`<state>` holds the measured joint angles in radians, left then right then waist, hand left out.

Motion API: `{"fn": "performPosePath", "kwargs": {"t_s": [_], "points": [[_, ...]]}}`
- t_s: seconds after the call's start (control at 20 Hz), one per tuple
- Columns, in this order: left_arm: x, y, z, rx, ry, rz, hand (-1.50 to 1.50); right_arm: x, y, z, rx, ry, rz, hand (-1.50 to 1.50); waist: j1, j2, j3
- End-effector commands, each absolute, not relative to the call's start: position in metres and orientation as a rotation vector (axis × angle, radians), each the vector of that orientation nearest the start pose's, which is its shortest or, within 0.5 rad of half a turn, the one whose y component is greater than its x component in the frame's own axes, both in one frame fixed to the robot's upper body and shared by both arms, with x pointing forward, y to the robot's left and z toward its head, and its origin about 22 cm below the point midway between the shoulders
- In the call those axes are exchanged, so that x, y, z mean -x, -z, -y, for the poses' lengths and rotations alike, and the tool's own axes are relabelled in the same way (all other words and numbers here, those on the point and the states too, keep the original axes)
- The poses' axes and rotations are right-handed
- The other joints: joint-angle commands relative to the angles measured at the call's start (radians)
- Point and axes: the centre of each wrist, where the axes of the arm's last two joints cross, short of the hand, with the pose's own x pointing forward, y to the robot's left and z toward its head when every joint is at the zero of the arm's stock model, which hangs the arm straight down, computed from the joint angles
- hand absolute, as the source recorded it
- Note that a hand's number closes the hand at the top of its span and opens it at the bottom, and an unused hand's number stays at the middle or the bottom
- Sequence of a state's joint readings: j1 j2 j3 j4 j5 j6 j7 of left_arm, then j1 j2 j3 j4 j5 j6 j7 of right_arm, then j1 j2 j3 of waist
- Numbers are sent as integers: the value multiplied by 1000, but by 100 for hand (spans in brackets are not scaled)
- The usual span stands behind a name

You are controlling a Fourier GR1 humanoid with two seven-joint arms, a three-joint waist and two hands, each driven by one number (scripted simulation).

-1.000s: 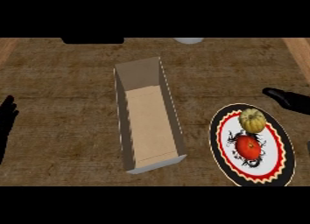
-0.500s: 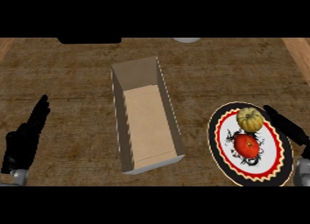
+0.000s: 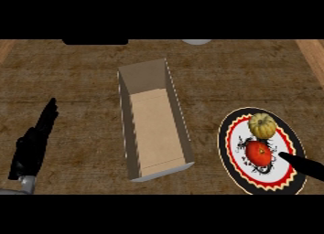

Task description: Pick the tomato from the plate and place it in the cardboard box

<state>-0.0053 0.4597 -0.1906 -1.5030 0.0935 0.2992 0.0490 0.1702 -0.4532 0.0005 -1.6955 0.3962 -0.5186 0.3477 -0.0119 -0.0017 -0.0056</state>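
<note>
Tomato (image 3: pixel 258 152) on plate (image 3: pixel 231 155), right robot hand (image 3: pixel 309 167) fingertip just beside.

I am at a kitchen counter, looking steeply down on it. The counter top (image 3: pixel 77 73) is dark brown, rough-grained wood filling nearly the whole frame, with lighter plank strips (image 3: pixel 320 59) at the upper left and right corners. Food says kitchen most plainly: at the lower right of the frame a round plate (image 3: pixel 227 151) with a black rim, red scalloped band and white centre carries a red tomato (image 3: pixel 258 152) and a small yellowish squash (image 3: pixel 262 124) just above it. A long, open cardboard box (image 3: pixel 154 123) stands in the middle of the frame. A pale rounded thing at the top edge is too cut off to identify.
</note>
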Motion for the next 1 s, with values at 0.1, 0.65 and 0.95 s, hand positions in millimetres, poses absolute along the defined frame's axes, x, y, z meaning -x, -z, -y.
{"fn": "performPosePath", "kwargs": {"t_s": [0.1,0.65,0.95], "points": [[-241,-12,-296,-408,187,1451,0,-180,-46,327,923,-426,919,-150,7,2,0],[-238,-18,-300,-387,209,1442,0,-217,-108,254,816,-472,730,-150,17,1,5],[-245,-20,-266,-373,206,1459,0,-228,-83,242,853,-459,661,-150,15,1,6]]}}
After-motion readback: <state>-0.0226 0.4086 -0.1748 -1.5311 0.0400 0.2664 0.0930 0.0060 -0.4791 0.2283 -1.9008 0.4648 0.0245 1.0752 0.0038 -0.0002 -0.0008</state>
